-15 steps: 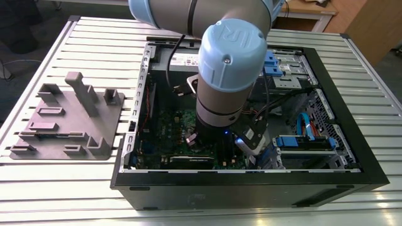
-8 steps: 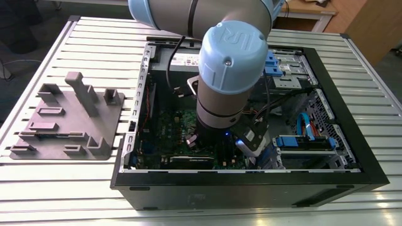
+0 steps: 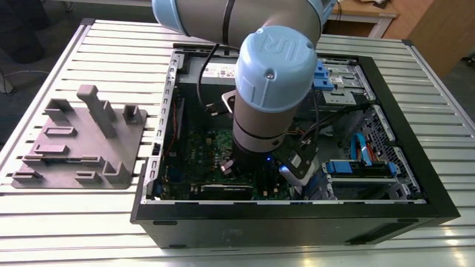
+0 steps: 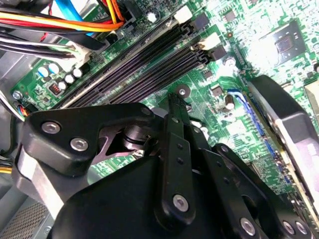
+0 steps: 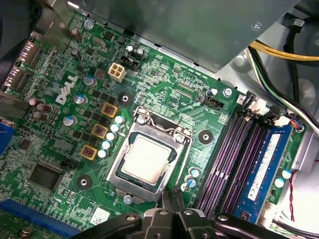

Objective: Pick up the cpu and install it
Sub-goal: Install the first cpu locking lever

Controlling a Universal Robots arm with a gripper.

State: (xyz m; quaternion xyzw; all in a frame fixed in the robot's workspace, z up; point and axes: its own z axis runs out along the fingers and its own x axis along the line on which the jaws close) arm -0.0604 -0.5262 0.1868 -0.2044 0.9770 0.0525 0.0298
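In the first wrist view the cpu sits in its socket; my gripper, fingers seemingly together, holds nothing.

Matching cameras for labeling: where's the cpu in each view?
Exterior view: I can't pick it out; the arm stands over the motherboard.
First wrist view: cpu lies flat in the socket, beside the RAM slots.
Second wrist view: I can't find it; gripper hangs over the board.
Shared landmark: the RAM slots in both wrist views.
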